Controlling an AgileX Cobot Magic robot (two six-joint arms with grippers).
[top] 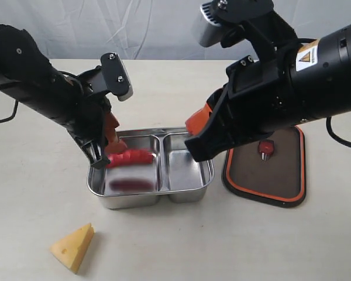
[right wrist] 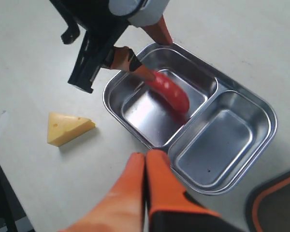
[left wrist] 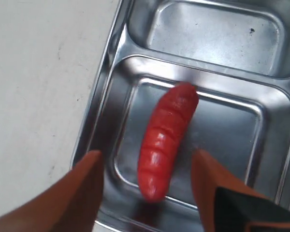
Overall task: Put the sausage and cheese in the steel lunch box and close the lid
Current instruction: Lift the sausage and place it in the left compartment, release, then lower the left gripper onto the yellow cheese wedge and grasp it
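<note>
A: What was the biggest thing in the scene?

B: The pale tabletop (top: 234, 246), and everything sat on it around the steel lunch box (top: 134, 201). The box was uncovered, so both compartments could be loaded from above.

A: And the lid (top: 281, 175)?

B: It lay flat just beside the box, off its smaller-compartment end. Its orange seal rim faced up. My guess was that it had been parked there within easy reach, ready for closing once the food was in.

A: What were the arms doing?

B: The right claw (right wrist: 145, 157) hung above the box on the lid's side. Its two orange fingers were pressed together and held nothing, so it seemed to be waiting clear of the work. The left claw (left wrist: 147, 154) was over the box's larger compartment (left wrist: 222, 140), spread wide, with a clear gap on each side of what lay between its fingers.

A: Where was the cheese (top: 74, 246)?

B: It was out on the tabletop, well apart from the box, off the near corner of its larger-compartment end. Nothing was touching it, so that half of the job was not yet done.

A: And the sausage (left wrist: 166, 140)?

B: It was inside the larger compartment's outline, lengthwise between the parted fingers and gripped by neither. I couldn't tell whether it had reached the steel floor or was just above it. The smaller compartment (right wrist: 217, 145) held nothing.
</note>
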